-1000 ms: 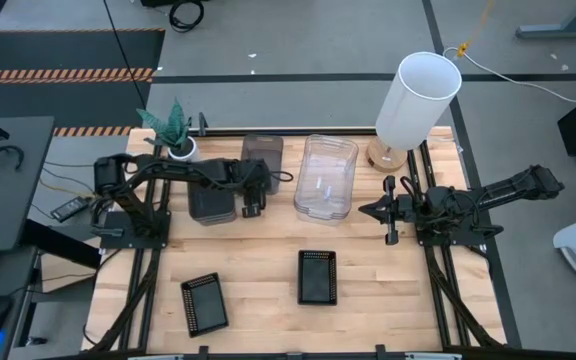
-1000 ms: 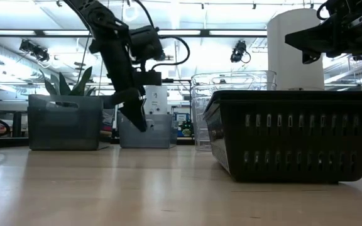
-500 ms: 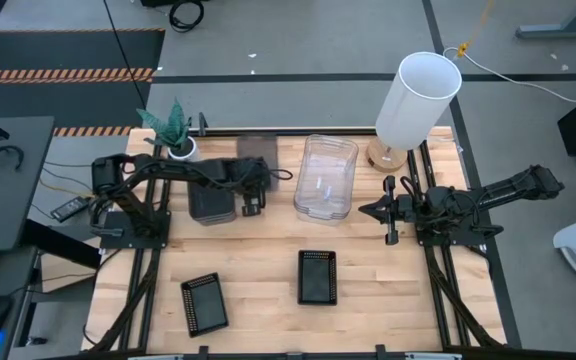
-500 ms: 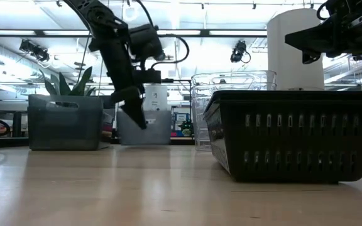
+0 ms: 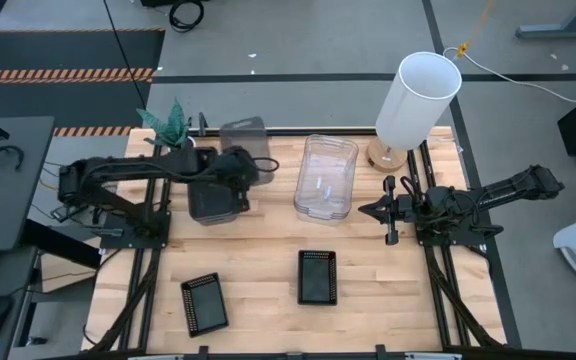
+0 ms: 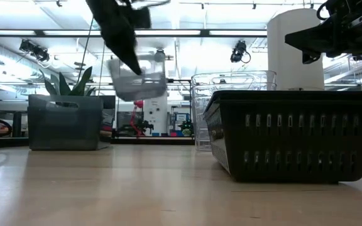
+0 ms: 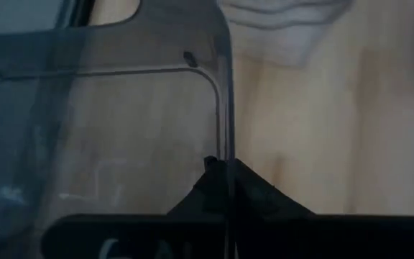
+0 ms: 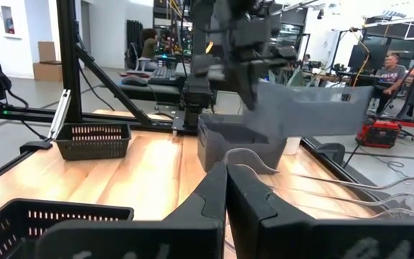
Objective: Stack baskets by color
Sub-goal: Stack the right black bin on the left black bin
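Left end effector (image 5: pixel 240 160) now clamped, grey basket (image 5: pixel 240 135) lifted off table (image 5: pixel 268 260)

Evenly and brightly lit from overhead, with soft short shadows under the pale wooden table top (image 5: pixel 268 255). Strong backlight in the low view from bright ceiling strip lights (image 6: pixel 187 32) toward 12 o'clock, silhouetting the black mesh plastic basket (image 6: pixel 294 135). Motion blur over the lifted smoky grey translucent basket (image 6: pixel 137 78) and the dark arm toward 11 o'clock. Soft, defocused in the left wrist view, with faint glare streaks on the grey wall (image 7: pixel 99 144). Mild blur on the same raised basket (image 8: pixel 315 108) in the right wrist view; foreground fingers (image 8: pixel 214 205) out of focus.
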You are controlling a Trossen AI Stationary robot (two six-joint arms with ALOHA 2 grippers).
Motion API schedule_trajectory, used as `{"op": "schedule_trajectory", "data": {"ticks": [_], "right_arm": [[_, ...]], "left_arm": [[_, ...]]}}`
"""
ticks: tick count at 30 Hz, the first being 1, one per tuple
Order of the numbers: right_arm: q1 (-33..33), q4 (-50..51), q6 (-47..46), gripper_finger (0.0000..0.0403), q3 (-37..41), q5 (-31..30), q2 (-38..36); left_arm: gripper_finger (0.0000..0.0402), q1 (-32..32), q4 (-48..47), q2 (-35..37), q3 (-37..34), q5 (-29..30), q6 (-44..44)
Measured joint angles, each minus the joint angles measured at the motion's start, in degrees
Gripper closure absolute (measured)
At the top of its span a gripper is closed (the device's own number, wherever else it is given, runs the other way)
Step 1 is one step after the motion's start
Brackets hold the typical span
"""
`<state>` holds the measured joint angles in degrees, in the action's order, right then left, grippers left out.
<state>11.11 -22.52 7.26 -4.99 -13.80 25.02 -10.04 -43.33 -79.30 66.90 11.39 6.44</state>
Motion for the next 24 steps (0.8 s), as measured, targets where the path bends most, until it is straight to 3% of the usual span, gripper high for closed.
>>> {"op": "schedule_trajectory", "data": {"ticks": [9, 15, 18, 24], "right_arm": [[0.0, -0.03, -0.01, 0.0387, 0.0, 0.0, 0.0], [0.01, -0.29, 0.01, 0.0387, 0.0, 0.0, 0.13], [0.01, -0.4, 0.01, 0.0387, 0.0, 0.0, 0.22], [-0.01, -0.63, -0.01, 0.0387, 0.0, 0.0, 0.22]], "left_arm": [[0.0395, 9.39, -15.68, 9.86, 0.24, -0.27, -13.79], [0.0395, 18.34, -24.66, 11.66, 0.15, 3.27, -22.68], [0.0395, 21.66, -25.8, 11.73, -2.35, 7.1, -25.73], [0.0395, 23.34, -22.04, 11.79, -10.44, 8.06, -28.77]]}}
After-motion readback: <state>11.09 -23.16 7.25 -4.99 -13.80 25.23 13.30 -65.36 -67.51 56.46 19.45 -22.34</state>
